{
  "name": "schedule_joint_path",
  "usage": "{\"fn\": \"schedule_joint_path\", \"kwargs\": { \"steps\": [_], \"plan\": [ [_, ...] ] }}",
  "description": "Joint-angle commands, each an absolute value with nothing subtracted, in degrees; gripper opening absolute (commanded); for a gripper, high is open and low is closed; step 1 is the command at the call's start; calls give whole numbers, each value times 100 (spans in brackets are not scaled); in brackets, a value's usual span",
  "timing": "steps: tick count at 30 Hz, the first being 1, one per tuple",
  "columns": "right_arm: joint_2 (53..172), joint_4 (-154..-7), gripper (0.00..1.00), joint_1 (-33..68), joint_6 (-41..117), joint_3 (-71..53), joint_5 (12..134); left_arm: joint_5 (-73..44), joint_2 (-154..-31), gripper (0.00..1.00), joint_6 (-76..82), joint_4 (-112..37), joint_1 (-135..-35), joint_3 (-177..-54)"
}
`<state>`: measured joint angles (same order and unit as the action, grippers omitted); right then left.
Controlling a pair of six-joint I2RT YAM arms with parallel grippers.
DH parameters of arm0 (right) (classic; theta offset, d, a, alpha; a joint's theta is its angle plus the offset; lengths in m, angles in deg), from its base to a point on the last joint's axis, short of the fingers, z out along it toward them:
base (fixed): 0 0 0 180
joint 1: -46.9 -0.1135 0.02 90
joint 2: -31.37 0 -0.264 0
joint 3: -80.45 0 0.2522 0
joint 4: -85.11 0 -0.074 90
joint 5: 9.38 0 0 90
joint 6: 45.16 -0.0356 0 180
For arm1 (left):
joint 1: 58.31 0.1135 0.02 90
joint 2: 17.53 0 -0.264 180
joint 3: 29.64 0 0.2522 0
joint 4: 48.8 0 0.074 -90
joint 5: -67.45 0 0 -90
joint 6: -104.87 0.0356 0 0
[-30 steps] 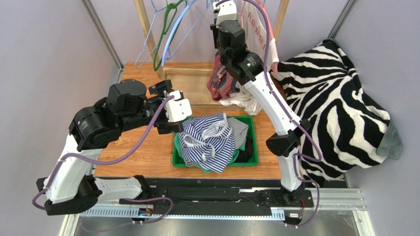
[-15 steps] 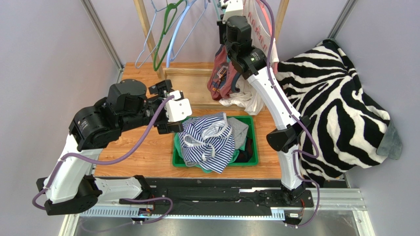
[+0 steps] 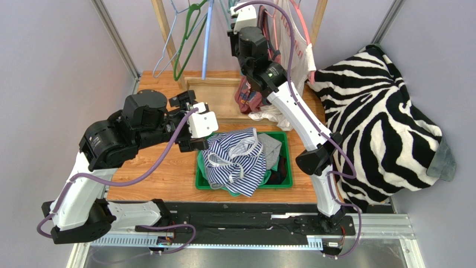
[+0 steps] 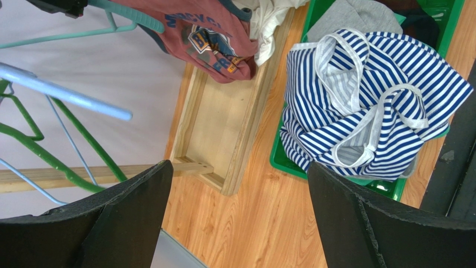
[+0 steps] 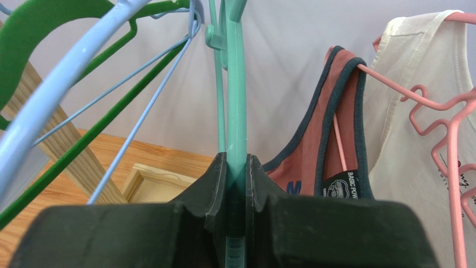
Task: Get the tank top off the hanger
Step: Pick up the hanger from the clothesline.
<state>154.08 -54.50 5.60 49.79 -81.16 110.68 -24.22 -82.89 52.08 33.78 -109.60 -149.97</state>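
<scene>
My right gripper (image 5: 237, 167) is shut on the bare arm of a teal hanger (image 5: 236, 84), high up at the rail (image 3: 241, 17). Right of it a maroon tank top (image 5: 313, 162) with dark trim hangs from a pink hanger (image 5: 436, 106), with a cream tank top (image 5: 413, 139) behind it. A blue-and-white striped tank top (image 3: 237, 159) lies heaped on the green bin (image 3: 288, 162). My left gripper (image 3: 196, 124) hovers wide open just left of that bin, over bare wood (image 4: 237, 218), holding nothing.
Green and blue empty hangers (image 3: 190, 39) hang at the rail's left. The rack's wooden base frame (image 3: 223, 95) lies on the table. A zebra-print blanket (image 3: 380, 123) covers the right side. Grey and dark clothes fill the bin under the striped top.
My right gripper has swung left along the rail with the teal hanger. The blue hanger next to it has swung to hang steeper. The left arm has stayed put.
</scene>
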Motion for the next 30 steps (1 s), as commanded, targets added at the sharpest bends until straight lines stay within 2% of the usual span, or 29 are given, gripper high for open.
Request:
{"fn": "schedule_joint_path", "kwargs": {
  "steps": [1,2,4,5,8,17,21,30],
  "plan": [
    [15486,-5143,11,304,5065,-8150,10954,-2519,-8283,99,5152,3255,-10946,-15081],
    [15433,-5081,28,295,5030,-8123,10918,-2528,-8274,99,5152,3247,-10946,-15081],
    [15250,-5011,41,295,4933,-8071,10866,-2563,-8283,99,5161,3212,-10946,-15054],
    [15170,-4941,51,295,4907,-7983,10831,-2580,-8283,99,5161,3203,-10946,-15054],
    [14731,-4757,59,295,4792,-7808,10673,-2615,-8301,99,5143,3150,-10946,-15037],
    [13264,-4326,58,374,4652,-7367,10277,-2598,-8424,99,5091,3036,-10937,-14975],
    [12815,-4316,58,751,4520,-6982,10259,-2607,-8485,99,5091,3001,-10937,-15080],
    [12717,-3965,56,1622,3887,-6410,9679,-2545,-8591,99,5029,2957,-10937,-15098]
  ]
}}
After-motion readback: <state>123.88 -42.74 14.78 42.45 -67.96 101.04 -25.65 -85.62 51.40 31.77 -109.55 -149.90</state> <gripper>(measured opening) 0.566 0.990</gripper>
